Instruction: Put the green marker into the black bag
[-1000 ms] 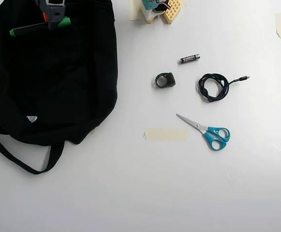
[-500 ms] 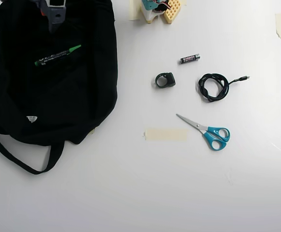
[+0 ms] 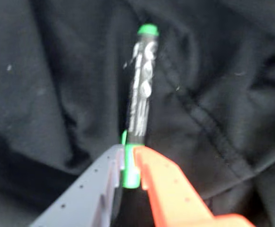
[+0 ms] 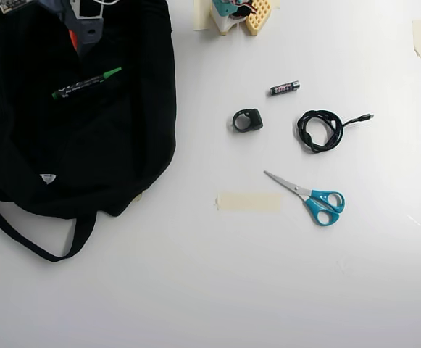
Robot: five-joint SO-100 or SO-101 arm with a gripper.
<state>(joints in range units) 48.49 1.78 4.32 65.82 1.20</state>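
Note:
The green marker (image 4: 87, 82) lies slanted on the upper part of the black bag (image 4: 87, 152), its green cap pointing right in the overhead view. My gripper (image 4: 80, 40) hovers just above it near the bag's top edge, apart from the marker. In the wrist view the marker (image 3: 142, 90) rests on the creased fabric of the bag (image 3: 222, 71). The grey and orange fingers of my gripper (image 3: 129, 150) stand a narrow gap apart in front of it. The green cap shows through that gap, and nothing is held.
On the white table to the right lie a small battery (image 4: 285, 88), a black clip (image 4: 248, 119), a coiled black cable (image 4: 322, 129), blue-handled scissors (image 4: 311, 197) and a strip of tape (image 4: 248, 201). Another arm's gripper (image 4: 235, 14) is at top centre. The bag's strap (image 4: 22, 235) trails at lower left.
A second ago the gripper held the marker over the bag's top. It let go, and the marker dropped lower onto the bag. Since then the gripper has moved slightly towards the marker.

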